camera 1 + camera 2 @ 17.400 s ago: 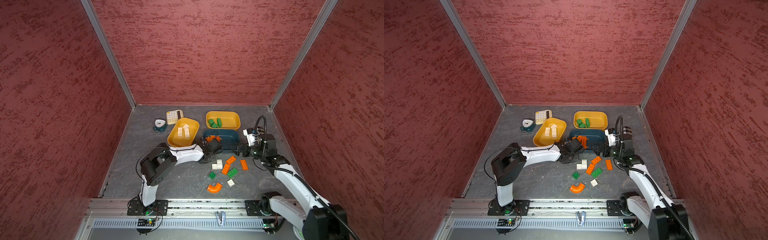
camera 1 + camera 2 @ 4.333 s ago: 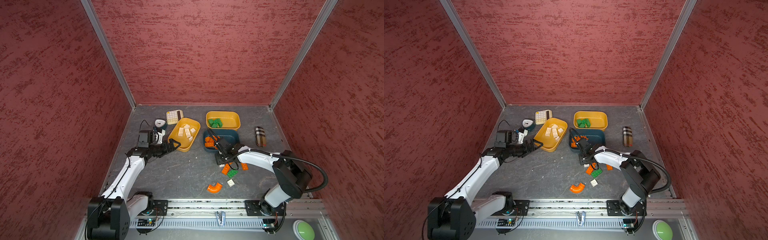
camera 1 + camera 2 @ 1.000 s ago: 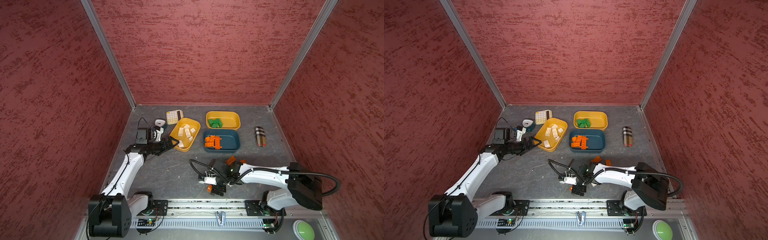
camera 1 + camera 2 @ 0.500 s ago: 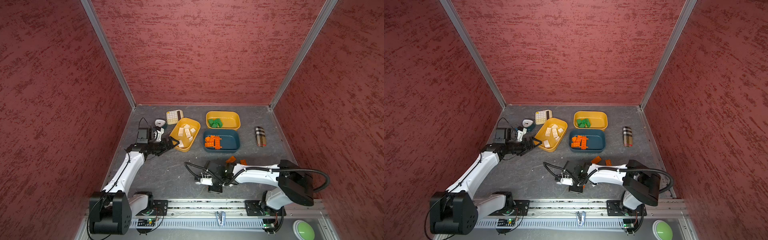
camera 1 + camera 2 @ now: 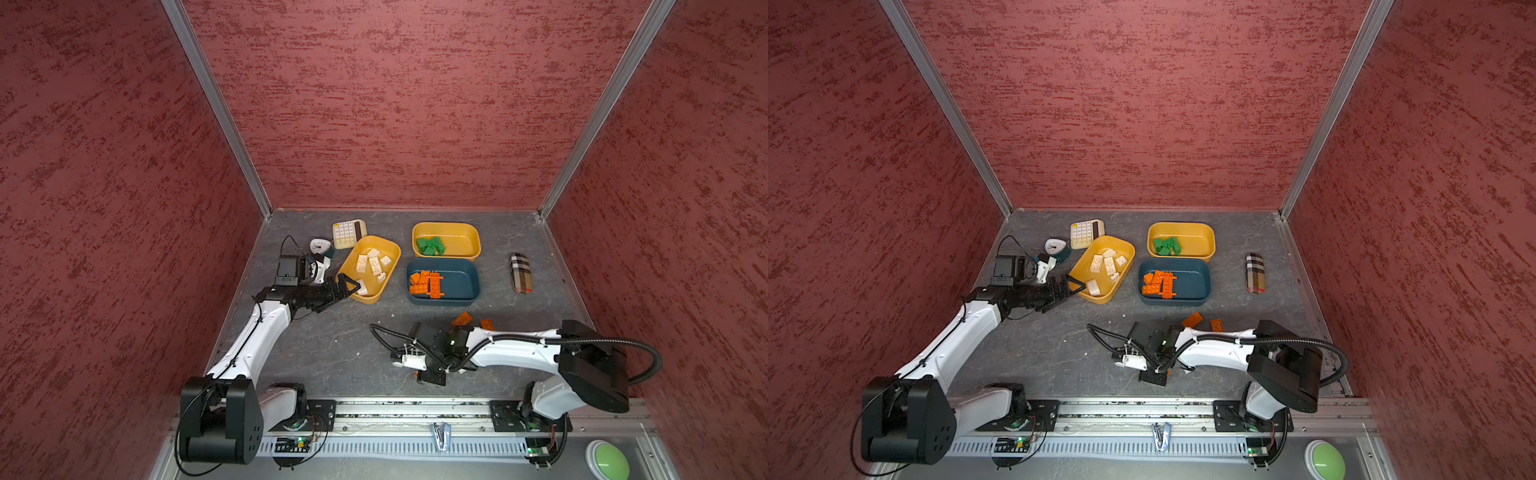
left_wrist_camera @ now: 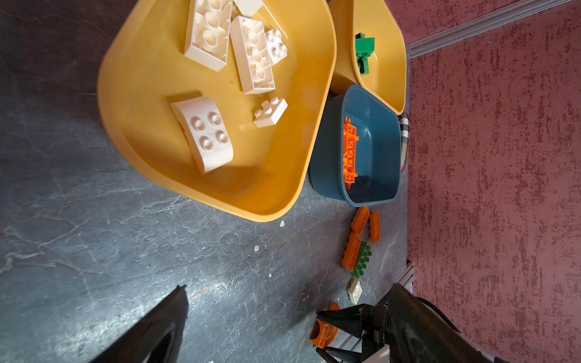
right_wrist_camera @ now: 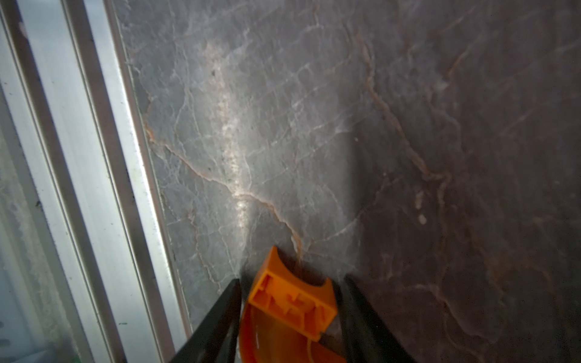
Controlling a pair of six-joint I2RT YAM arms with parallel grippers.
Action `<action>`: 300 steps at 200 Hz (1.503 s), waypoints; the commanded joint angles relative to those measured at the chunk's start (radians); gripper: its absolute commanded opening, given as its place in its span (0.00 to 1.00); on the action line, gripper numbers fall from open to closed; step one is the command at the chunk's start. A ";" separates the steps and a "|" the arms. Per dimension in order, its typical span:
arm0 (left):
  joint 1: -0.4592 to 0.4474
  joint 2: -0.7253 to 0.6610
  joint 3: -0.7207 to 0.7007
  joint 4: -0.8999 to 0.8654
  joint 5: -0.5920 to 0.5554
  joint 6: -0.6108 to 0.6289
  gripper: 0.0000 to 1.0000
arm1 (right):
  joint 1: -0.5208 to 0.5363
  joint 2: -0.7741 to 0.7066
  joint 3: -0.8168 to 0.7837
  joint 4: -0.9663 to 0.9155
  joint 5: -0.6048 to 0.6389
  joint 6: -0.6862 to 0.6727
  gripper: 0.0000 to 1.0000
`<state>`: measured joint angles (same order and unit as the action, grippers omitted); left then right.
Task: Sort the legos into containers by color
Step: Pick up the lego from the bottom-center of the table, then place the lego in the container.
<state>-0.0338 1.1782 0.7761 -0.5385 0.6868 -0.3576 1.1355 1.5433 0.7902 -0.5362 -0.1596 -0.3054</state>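
The left gripper (image 5: 348, 291) hangs spread wide just beside the white-brick tray (image 5: 394, 252). Near the front rail (image 7: 94, 157), the right gripper (image 7: 290, 279) straddles the orange elbow (image 7: 292, 301) on the floor (image 7: 314, 125), well apart from the teal tray (image 5: 461, 282).

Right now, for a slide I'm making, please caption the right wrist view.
Right gripper straddling an orange curved lego on the grey marbled tabletop, beside an aluminium rail.
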 commanded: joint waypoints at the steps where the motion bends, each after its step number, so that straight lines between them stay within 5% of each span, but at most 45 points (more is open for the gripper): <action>1: -0.004 0.001 0.015 0.007 0.002 0.027 1.00 | 0.007 -0.015 0.008 -0.036 0.014 0.001 0.41; 66: -0.008 -0.007 0.023 0.004 0.001 0.022 0.99 | -0.037 -0.084 0.061 -0.029 0.075 -0.027 0.30; 123: -0.060 0.001 0.054 0.042 0.002 -0.017 0.99 | -0.325 -0.183 0.201 -0.033 0.084 -0.169 0.28; 166: -0.140 0.037 0.081 0.107 -0.007 -0.064 0.99 | -0.537 -0.106 0.314 0.004 0.069 -0.305 0.28; 217: -0.178 0.069 0.113 0.122 -0.019 -0.077 0.99 | -0.648 0.095 0.436 -0.005 0.022 -0.351 0.28; 276: -0.177 0.074 0.115 0.109 -0.022 -0.066 0.99 | -0.681 0.182 0.440 -0.033 -0.034 -0.326 0.37; 300: -0.177 0.078 0.126 0.098 -0.023 -0.055 0.99 | -0.682 0.178 0.434 -0.049 -0.053 -0.322 0.58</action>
<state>-0.2077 1.2446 0.8696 -0.4419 0.6716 -0.4324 0.4580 1.7271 1.2079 -0.5613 -0.1566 -0.6052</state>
